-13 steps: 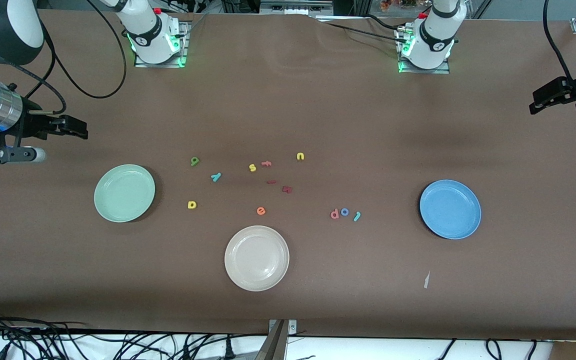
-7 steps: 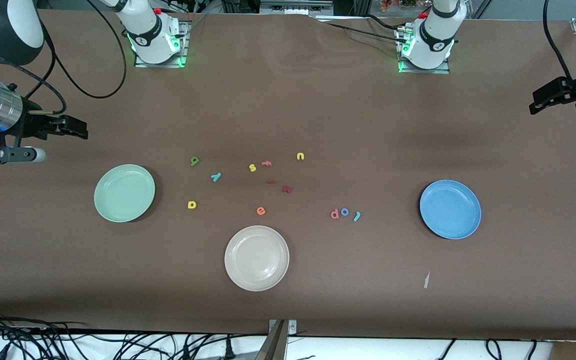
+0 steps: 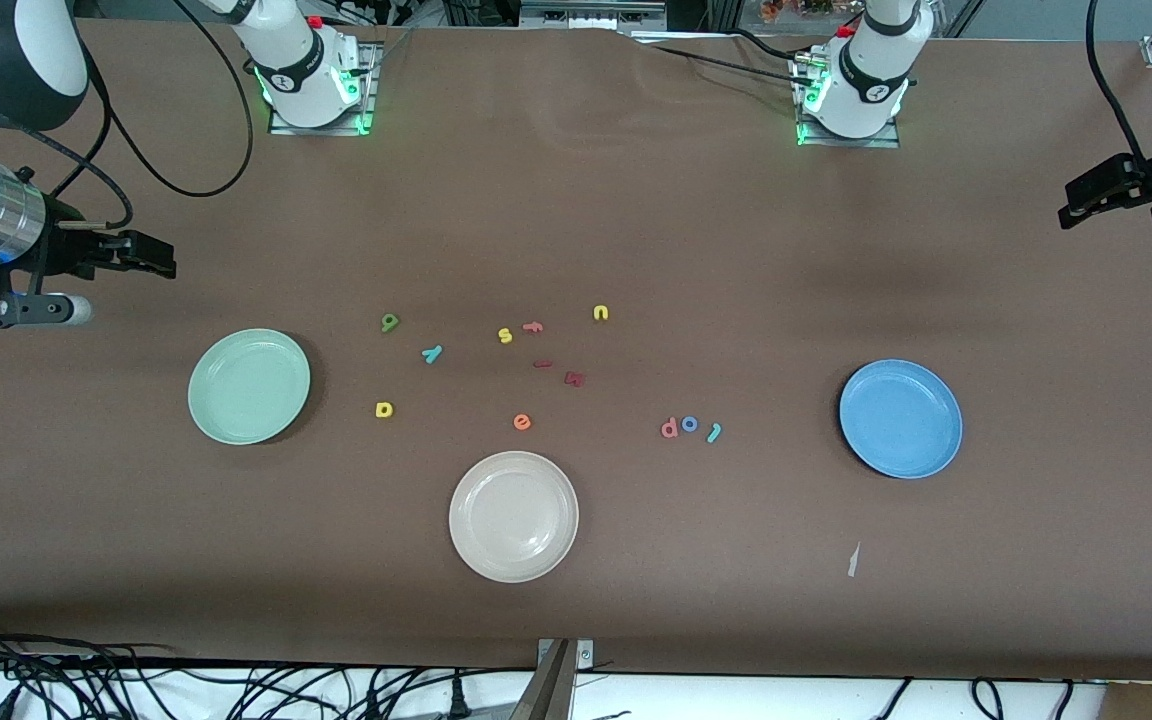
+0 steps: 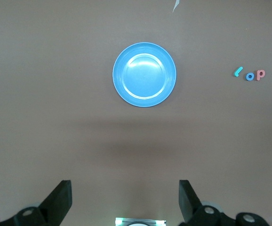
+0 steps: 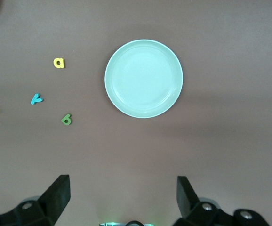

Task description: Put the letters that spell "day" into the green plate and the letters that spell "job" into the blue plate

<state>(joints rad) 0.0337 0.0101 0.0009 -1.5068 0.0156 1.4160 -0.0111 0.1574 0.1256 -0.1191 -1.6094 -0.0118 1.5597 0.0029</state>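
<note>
Letters for "day", the green "d" (image 3: pixel 383 409), the yellow "a" (image 3: pixel 390 322) and the teal "y" (image 3: pixel 432 353), all lay on the brown table (image 3: pixel 636 230) beside the empty green plate (image 3: pixel 249 386), toward the table's middle, and the teal "j" (image 3: pixel 714 432), blue "o" (image 3: pixel 690 425) and salmon "b" (image 3: pixel 669 429) sat in a row near the empty blue plate (image 3: pixel 900 418), so no step was done and six letters were left. The right gripper (image 3: pixel 141 257) waited high at the green plate's end and the left gripper (image 3: pixel 1096 195) at the blue plate's end, both with fingers wide apart and holding nothing. Compared with the earlier frames, nothing had moved.
</note>
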